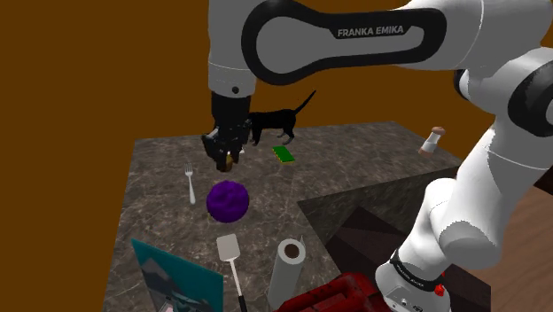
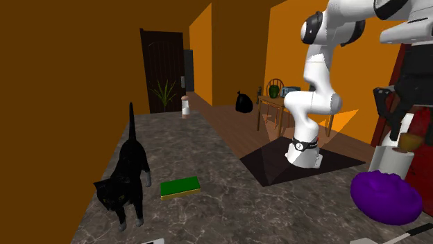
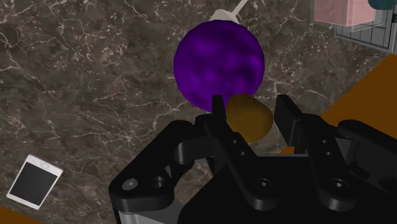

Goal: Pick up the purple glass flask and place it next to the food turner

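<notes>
Dark marbled counter, brown walls behind. The purple flask sits mid-counter with its brown top upward. The gripper hangs directly over it, jaws narrowly parted astride that top, the likeliest purchase, and apparently not yet clamped. The white food turner lies near, with nothing between. A fork and paper roll stand aside.

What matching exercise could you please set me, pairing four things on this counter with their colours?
Things:
1. flask
2. cat figure
3. flat block
4. paper roll

Colours:
A. green
B. white
C. purple
D. black

Pairs: 1-C; 2-D; 3-A; 4-B
</notes>
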`<state>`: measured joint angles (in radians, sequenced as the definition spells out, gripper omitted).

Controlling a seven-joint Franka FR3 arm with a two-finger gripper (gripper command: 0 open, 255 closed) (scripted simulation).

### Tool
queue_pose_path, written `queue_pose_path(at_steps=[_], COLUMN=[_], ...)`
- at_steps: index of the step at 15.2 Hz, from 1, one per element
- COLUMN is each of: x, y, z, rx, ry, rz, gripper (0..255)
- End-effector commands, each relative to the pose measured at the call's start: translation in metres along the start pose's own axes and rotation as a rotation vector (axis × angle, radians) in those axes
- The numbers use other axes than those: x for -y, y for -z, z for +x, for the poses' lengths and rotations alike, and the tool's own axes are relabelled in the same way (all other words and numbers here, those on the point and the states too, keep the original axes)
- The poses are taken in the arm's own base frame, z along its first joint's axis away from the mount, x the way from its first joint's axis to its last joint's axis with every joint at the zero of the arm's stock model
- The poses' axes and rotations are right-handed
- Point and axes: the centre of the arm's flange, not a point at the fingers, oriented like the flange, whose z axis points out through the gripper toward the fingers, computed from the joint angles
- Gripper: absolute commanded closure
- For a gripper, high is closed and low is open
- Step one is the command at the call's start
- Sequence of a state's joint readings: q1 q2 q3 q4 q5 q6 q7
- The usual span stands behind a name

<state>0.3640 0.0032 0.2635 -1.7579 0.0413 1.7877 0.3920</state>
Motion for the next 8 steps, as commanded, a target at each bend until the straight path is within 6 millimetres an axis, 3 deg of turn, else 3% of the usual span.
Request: queue_pose_path(at_steps=[1,8], x=[0.027,0.116], y=[-0.006,-0.029], z=[0.007,0.022], rx=[-0.001,-0.001], ry=[-0.002,-0.002], rz=[0.001,0.001], gripper=[255,255])
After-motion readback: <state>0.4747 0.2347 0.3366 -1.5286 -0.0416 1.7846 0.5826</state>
